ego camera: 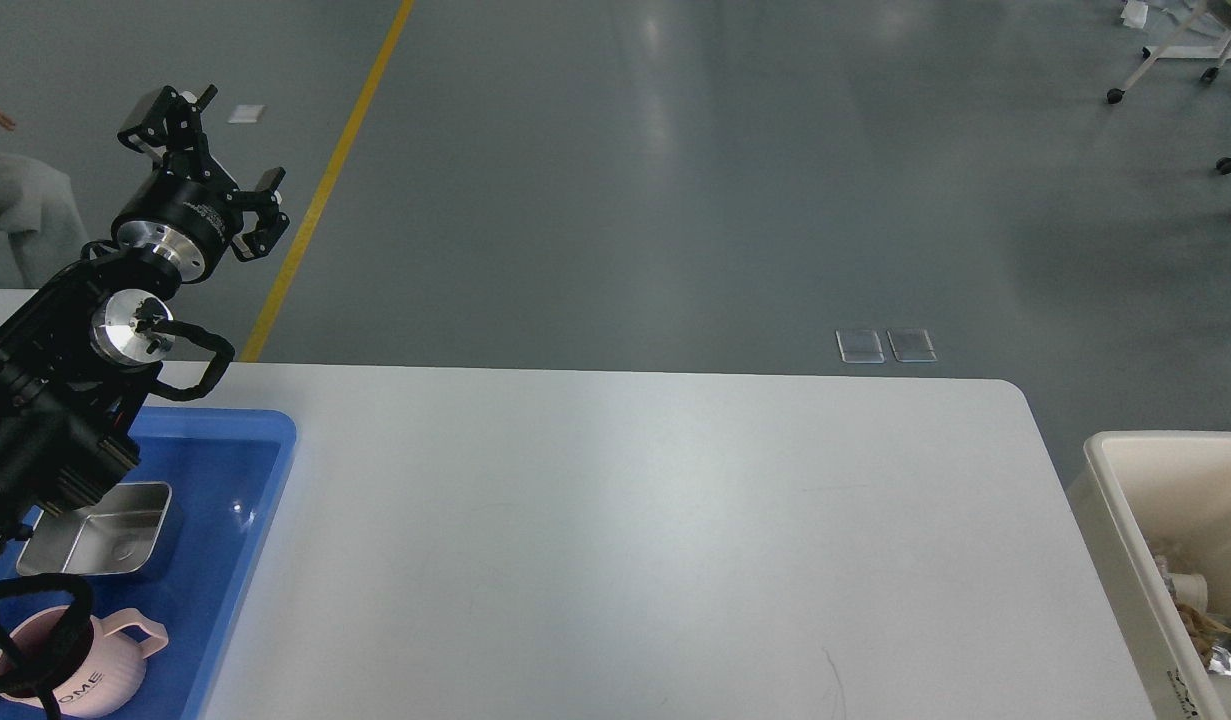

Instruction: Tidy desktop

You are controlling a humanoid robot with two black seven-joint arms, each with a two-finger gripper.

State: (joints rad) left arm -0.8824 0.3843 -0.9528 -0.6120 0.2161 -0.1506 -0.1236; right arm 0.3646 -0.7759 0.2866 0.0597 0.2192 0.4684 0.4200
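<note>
The desktop (pixel 635 530) is a wide pale grey-white tabletop with rounded corners, bare across its middle and right. A blue tray (pixel 245 470) sits on its left end and holds a steel rectangular tin (pixel 100 528) and a pink mug (pixel 85 675). My left gripper (pixel 215 150) is raised above the far left edge of the desktop, beyond the tray, open and empty. My right gripper is out of view.
A cream bin (pixel 1105 500) stands off the desktop's right end with crumpled foil and paper waste (pixel 1200 625) inside. A yellow floor line (pixel 325 190) and two clear floor plates (pixel 885 345) lie beyond the table. A person's clothing (pixel 15 215) shows at far left.
</note>
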